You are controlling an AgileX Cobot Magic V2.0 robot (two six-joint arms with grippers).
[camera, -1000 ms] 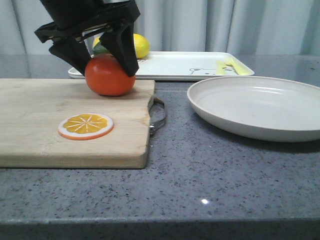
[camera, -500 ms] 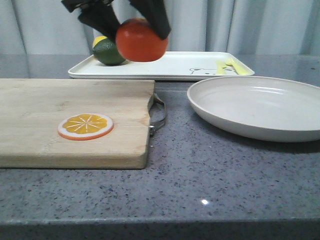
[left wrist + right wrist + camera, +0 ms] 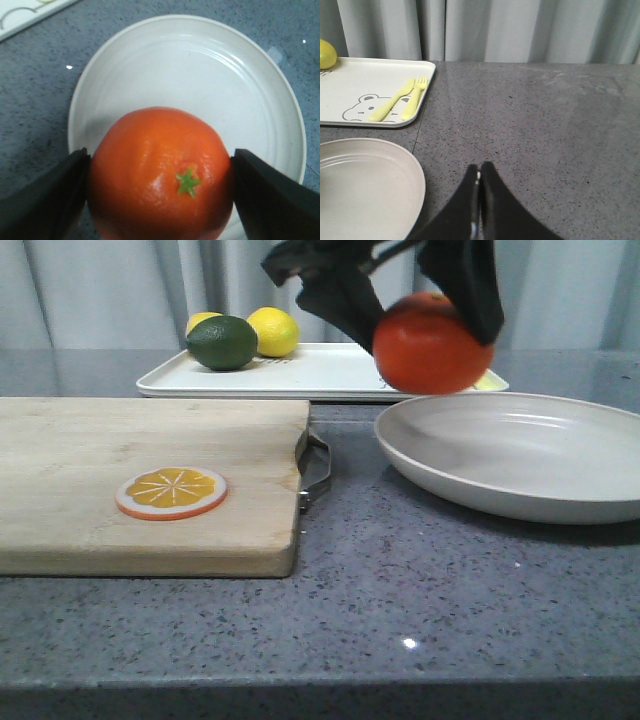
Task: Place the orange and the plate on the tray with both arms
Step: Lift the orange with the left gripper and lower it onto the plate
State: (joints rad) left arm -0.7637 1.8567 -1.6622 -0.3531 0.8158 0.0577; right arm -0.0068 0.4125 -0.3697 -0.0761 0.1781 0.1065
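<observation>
My left gripper (image 3: 430,315) is shut on the orange (image 3: 432,344), holding it in the air above the far left part of the off-white plate (image 3: 520,455). In the left wrist view the glossy orange (image 3: 160,172) with its green star stem sits between both black fingers (image 3: 42,200), the plate (image 3: 190,75) below it. The white tray (image 3: 340,370) with a bear drawing lies behind the plate. My right gripper (image 3: 480,167) is shut and holds nothing, low over the grey counter beside the plate (image 3: 365,185); it does not show in the front view.
A wooden cutting board (image 3: 100,480) with a metal handle (image 3: 318,468) and an orange slice disc (image 3: 171,492) fills the left. On the tray lie a green avocado (image 3: 222,342), two lemons (image 3: 273,331) and yellow cutlery (image 3: 402,97). Curtains hang behind.
The left gripper lifted the orange off the cutting board and carried it rightward, from beside the avocado to above the plate's left part. The plate and tray stayed put.
</observation>
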